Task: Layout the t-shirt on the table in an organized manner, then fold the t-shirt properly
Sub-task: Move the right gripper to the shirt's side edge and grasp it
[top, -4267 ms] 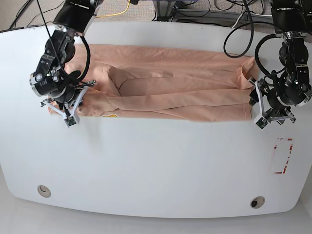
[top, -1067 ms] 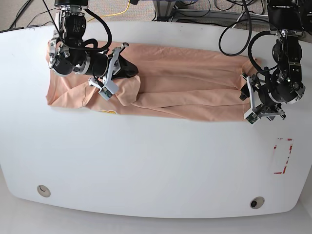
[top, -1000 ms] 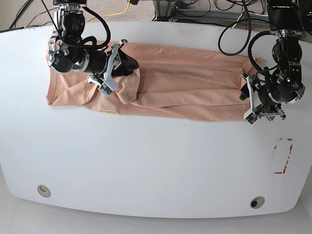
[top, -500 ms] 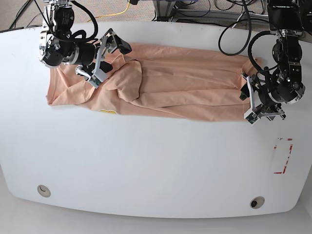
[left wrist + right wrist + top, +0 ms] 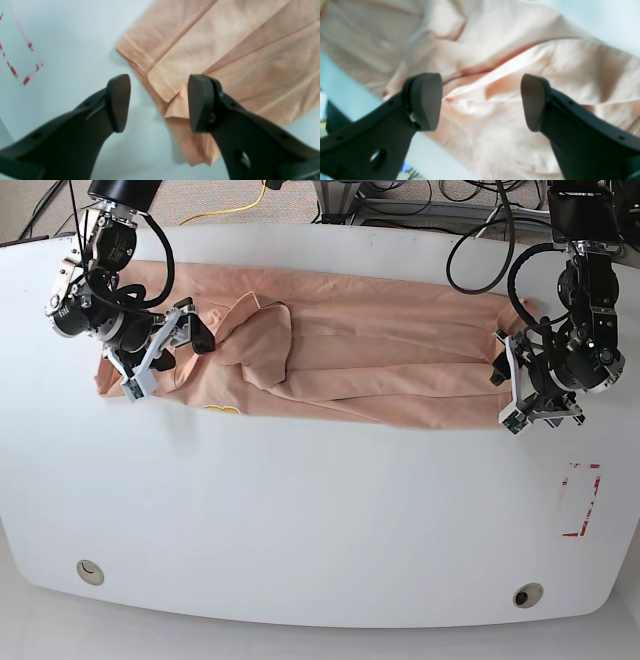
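The right gripper (image 5: 165, 355), which a second ago reaches into the middle of the t-shirt (image 5: 380, 370), now sits back over the garment's left end near the sleeve, its jaws spread with nothing between them. The fold of cloth it carries earlier now lies dropped as a rumpled hump (image 5: 258, 340) on the shirt. The left gripper (image 5: 522, 395) has shifted slightly inward since the earliest picture, over the shirt's corner.

light: bright, even | shadows: soft, faint | right wrist view blurred | base view sharp
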Controlling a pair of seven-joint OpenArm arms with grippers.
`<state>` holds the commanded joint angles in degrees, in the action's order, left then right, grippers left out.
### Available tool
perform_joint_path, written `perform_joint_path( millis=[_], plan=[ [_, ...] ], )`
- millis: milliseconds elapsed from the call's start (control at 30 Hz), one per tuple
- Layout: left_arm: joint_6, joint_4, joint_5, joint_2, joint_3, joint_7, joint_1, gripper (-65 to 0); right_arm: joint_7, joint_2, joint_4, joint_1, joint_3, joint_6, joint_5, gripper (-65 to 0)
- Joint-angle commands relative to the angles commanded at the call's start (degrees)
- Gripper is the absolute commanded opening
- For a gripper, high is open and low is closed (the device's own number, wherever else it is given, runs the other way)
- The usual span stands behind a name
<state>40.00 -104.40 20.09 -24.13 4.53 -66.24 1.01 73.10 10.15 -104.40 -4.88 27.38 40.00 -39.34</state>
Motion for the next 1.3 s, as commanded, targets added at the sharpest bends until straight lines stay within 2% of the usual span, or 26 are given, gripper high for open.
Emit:
perform_joint_path(
  millis=[167,333,567,667,867,1033,1300],
  plan=[
    [0.0,0.0,0.0,0.0,-0.5,0.0,-0.1,-30.6,-3.0,-3.7,0.0,1.4,0.0,0.00,8.1,-19.7],
    [0.0,0.0,0.0,0.0,-0.4,0.0,-0.1,-30.6,-5.5,-5.8,0.1,2.2,0.0,0.00,15.0,-19.7],
    [0.0,0.0,0.0,0.0,-0.4,0.0,-0.1,-30.6,-14.2,-8.2,0.3,2.5,0.1,0.00,27.9,-19.7],
    [0.0,0.0,0.0,0.0,-0.4,0.0,-0.1,-30.6,-16.9,-8.6,0.4,2.5,0.1,0.00,31.1,-19.7],
    [0.0,0.0,0.0,0.0,-0.4,0.0,0.1,-30.6,-19.0,-8.4,4.8,3.4,0.4,0.00,31.6,-19.7],
    [0.0,0.0,0.0,0.0,-0.4,0.1,0.1,-30.6,-20.8,-8.3,10.5,4.6,3.4,0.00,31.5,-19.8],
    [0.0,0.0,0.0,0.0,-0.4,0.1,0.1,-30.6,-21.1,-8.2,11.3,5.0,4.0,0.00,31.6,-19.8]
  ],
)
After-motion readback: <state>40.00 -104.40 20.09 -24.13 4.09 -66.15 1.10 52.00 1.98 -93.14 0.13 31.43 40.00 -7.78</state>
